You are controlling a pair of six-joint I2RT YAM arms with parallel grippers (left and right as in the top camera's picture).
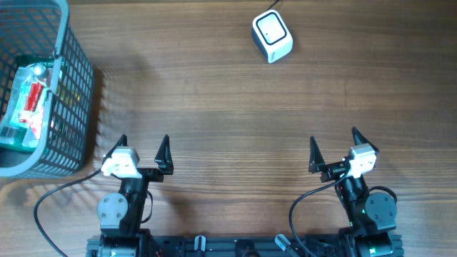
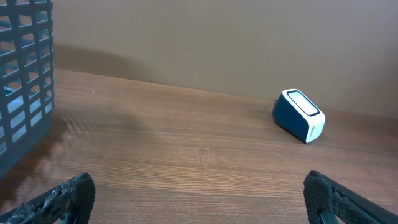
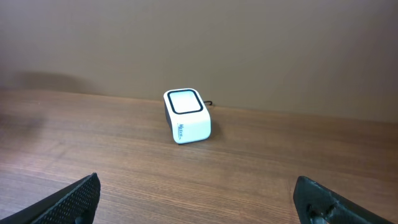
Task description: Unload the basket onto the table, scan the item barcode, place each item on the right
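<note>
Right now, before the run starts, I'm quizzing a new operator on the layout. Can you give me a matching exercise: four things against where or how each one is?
Things:
1. basket
2. packaged item
3. scanner
4. left end effector

Places or states:
A. open, holding nothing, at the near edge of the table
B. on bare wood at the far side, right of centre
C. lying inside the basket
D. at the table's left edge

Pairs: 1-D, 2-C, 3-B, 4-A
</note>
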